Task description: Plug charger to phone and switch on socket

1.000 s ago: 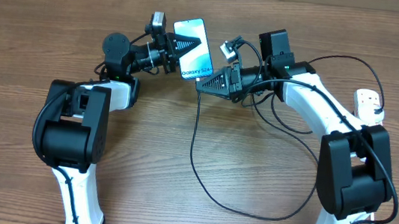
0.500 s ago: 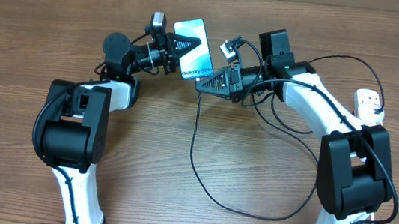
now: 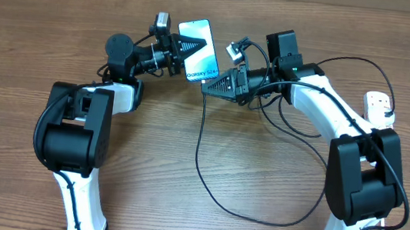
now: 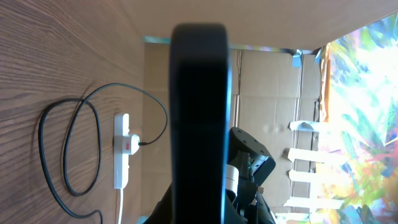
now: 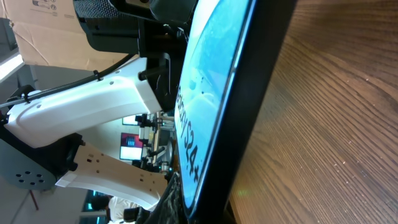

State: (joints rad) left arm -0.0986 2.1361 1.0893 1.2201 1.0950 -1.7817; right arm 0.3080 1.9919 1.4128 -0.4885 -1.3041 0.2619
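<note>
Overhead, the phone (image 3: pixel 203 47) is at the far middle of the table (image 3: pixel 28 33), turned at a slant, with its bright blue screen facing up. The left gripper (image 3: pixel 189 50) comes in from the left and is closed tight on the phone's left edge, with one dark finger lying over the screen. The right gripper (image 3: pixel 212 83) sits just at the phone's near end. Its tips are closed too.

The charger (image 3: pixel 199 141) is a thin black cable. It runs from under those right tips toward the near side, makes a big loose loop and goes off to the right. I cannot tell if the tips pinch the cable's end or if it is in the phone.

The socket (image 3: pixel 377 104) lies well apart at the far right, half hidden by the right arm.

From the left wrist, the phone (image 4: pixel 199 112) shows edge-on as a dark bar. The white socket (image 4: pixel 122 152) with a red mark lies beyond it, with cable loops beside it.

From the right wrist, the blue screen (image 5: pixel 214 87) is very close.
</note>
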